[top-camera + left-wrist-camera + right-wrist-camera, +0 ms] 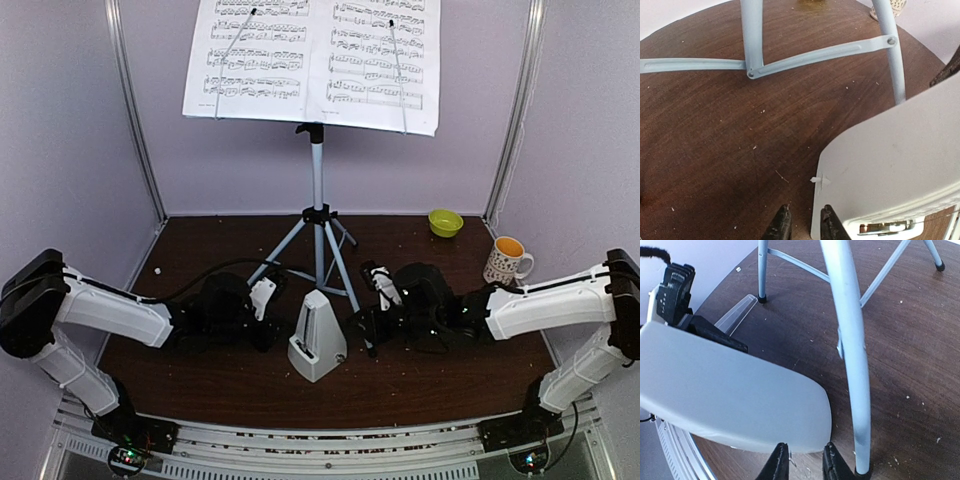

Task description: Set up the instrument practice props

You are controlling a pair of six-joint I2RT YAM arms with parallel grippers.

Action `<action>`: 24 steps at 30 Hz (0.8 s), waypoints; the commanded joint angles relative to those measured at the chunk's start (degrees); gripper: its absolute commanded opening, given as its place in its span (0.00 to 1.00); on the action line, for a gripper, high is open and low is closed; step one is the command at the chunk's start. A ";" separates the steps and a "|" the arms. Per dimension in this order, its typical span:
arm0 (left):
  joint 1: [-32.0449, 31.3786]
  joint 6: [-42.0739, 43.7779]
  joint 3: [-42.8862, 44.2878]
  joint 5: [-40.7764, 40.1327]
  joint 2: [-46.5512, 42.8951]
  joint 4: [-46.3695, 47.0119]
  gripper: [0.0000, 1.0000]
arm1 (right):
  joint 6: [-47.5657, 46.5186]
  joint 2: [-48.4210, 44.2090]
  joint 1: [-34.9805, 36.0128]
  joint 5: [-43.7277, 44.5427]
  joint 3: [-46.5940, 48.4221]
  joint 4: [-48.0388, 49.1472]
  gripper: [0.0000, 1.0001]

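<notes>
Dark wood table (215, 385): metronome (317, 345) upright at front centre, before the music stand's (317, 180) legs.
My left claw (805, 225) and right claw (802, 465) flank it, jaws narrowly parted; whether either pinches it, I cannot tell.

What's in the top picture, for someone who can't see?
A stand holding two music pages rises from a table, a white metronome at its feet. The left gripper and right gripper flank the metronome; a bowl and mug sit back right.
</notes>
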 commanded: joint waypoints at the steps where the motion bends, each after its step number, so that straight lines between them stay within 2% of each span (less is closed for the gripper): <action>1: 0.24 0.81 3.71 -1.86 2.06 -0.70 0.21 | 1.59 -3.37 1.26 1.46 -4.70 -0.76 0.25; 7: 0.26 1.76 5.23 -0.23 3.97 -0.42 0.21 | 3.64 -0.54 4.31 0.45 -4.25 2.25 0.25; 24: -0.06 0.77 -0.79 3.38 1.37 4.59 0.20 | 1.88 8.27 2.59 1.28 4.76 3.79 0.24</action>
